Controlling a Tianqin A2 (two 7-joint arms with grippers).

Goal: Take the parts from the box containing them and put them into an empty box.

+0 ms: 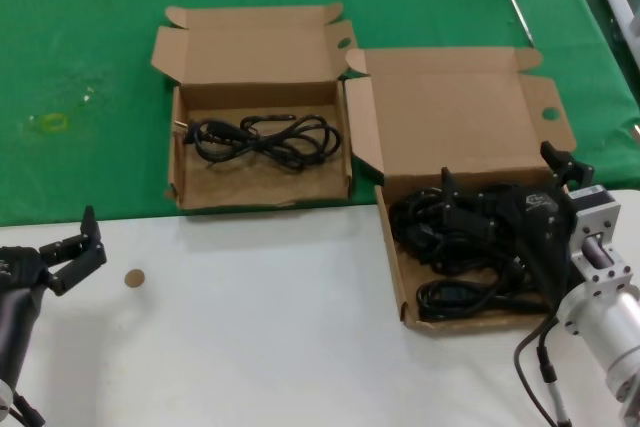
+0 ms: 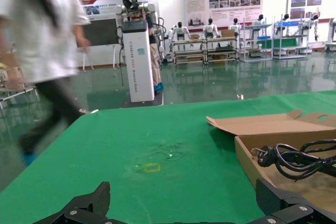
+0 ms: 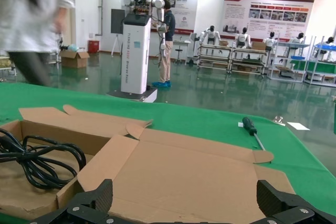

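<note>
Counting one cable (image 1: 265,137) in smaller box (image 1: 190,192).

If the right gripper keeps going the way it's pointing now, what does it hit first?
Most likely the tall lid flap of the larger box: the right gripper, jaws open, faces it squarely over the coiled cables. Depth is uncertain.

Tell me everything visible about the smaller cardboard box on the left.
The smaller cardboard box is shallow, brown and open, its short lid flap folded back with rounded corner tabs. It sits flat on the green cloth, its front edge at the white tabletop, its right side right beside the larger box. Inside lies one loosely coiled black cable, plug toward the box's left wall. Neither end effector touches it.
</note>
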